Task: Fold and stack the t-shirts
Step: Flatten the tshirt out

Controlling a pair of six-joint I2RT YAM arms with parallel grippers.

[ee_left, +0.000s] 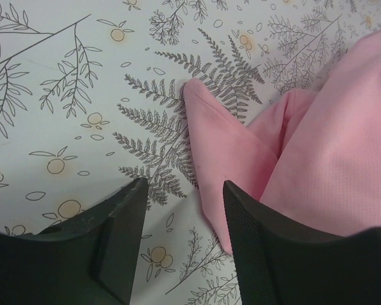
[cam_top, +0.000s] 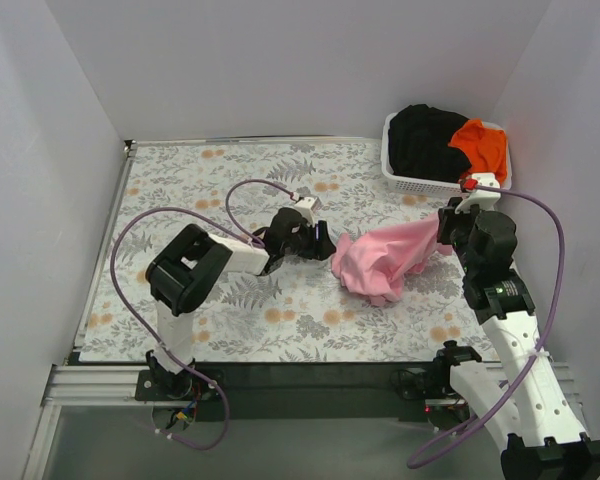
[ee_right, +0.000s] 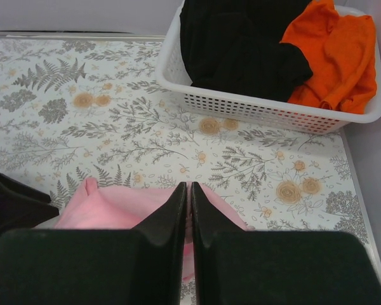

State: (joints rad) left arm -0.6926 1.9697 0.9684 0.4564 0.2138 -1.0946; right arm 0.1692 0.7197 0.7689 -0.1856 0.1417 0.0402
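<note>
Right jaws on pink (cam_top: 380, 262); basket (ee_right: 254, 109): black (ee_right: 241, 44), orange (ee_right: 338, 52)

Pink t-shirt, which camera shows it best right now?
The top external view: it shows the whole pink t-shirt bunched on the table, one end drawn up to the right claw. The left wrist view shows only a corner and folds; the right wrist view only a strip behind its shut claw.

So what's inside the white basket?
A black t-shirt and an orange t-shirt are bunched up in the white basket. Anything underneath them is covered, so I can't tell.
</note>
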